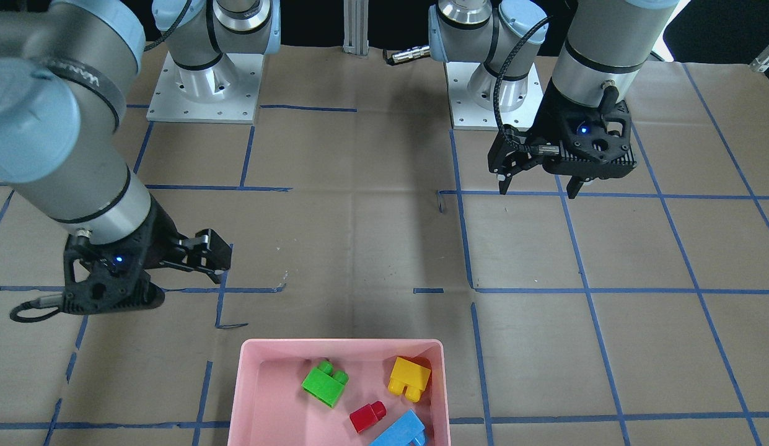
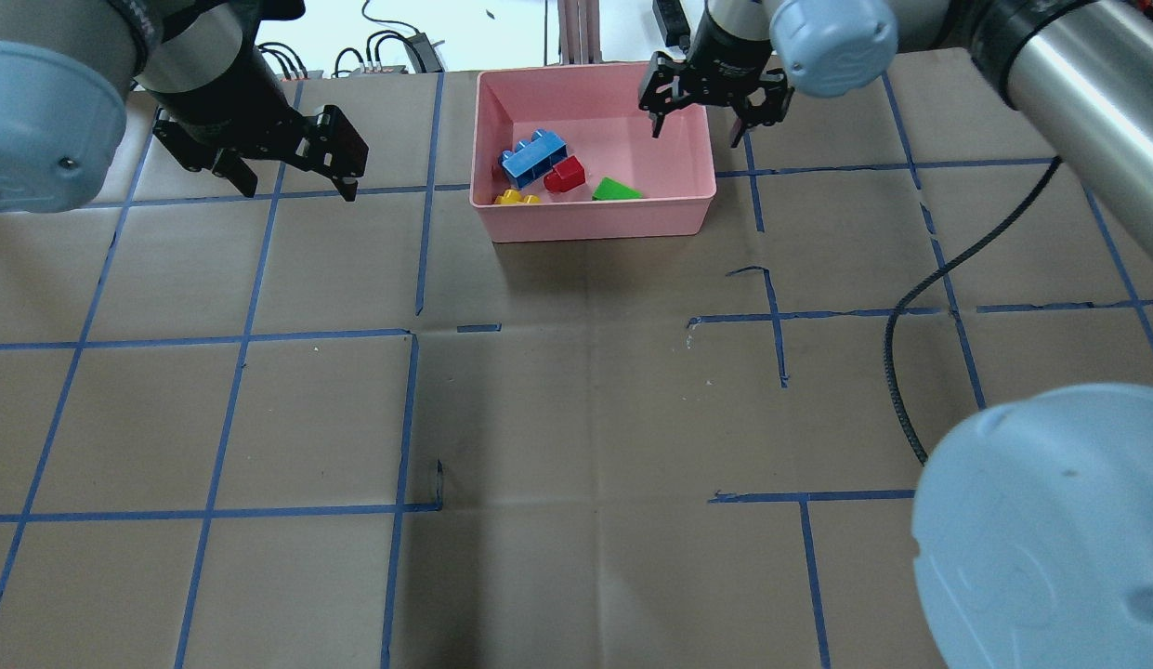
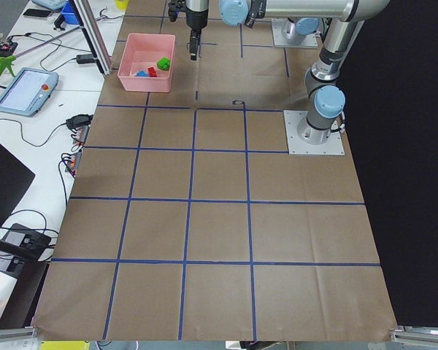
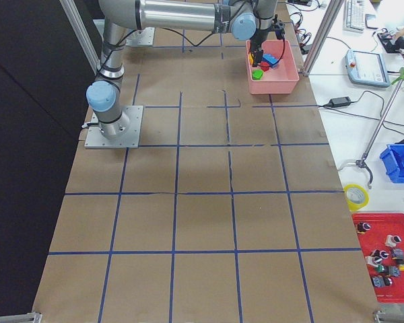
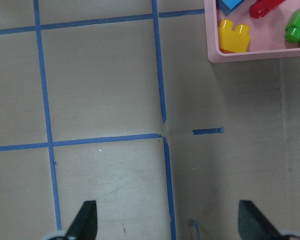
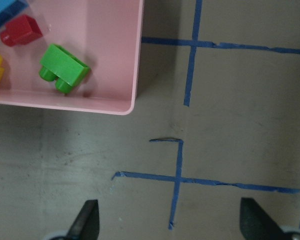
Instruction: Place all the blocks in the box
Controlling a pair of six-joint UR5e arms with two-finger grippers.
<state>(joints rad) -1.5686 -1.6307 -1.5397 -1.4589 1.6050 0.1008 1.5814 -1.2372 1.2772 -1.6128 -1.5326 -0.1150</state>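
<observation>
The pink box [image 1: 341,342] sits at the table's far side from the robot and also shows in the overhead view [image 2: 595,219]. Inside it lie the green block [image 1: 325,384], the yellow block [image 1: 409,378], the red block [image 1: 367,416] and the blue block [image 1: 399,430]. My left gripper [image 2: 297,186] is open and empty, hovering to the box's left over bare table. My right gripper [image 2: 695,135] is open and empty, hovering by the box's right side. The left wrist view shows the box corner [image 5: 250,54] far ahead; the right wrist view shows the green block [image 6: 64,68].
Brown paper with blue tape lines [image 2: 409,334] covers the table. The two arm bases [image 1: 201,87] stand on the robot's side. A black cable [image 2: 920,307] hangs from the right arm. A side bench with a tablet [image 3: 25,91] lies beyond the box.
</observation>
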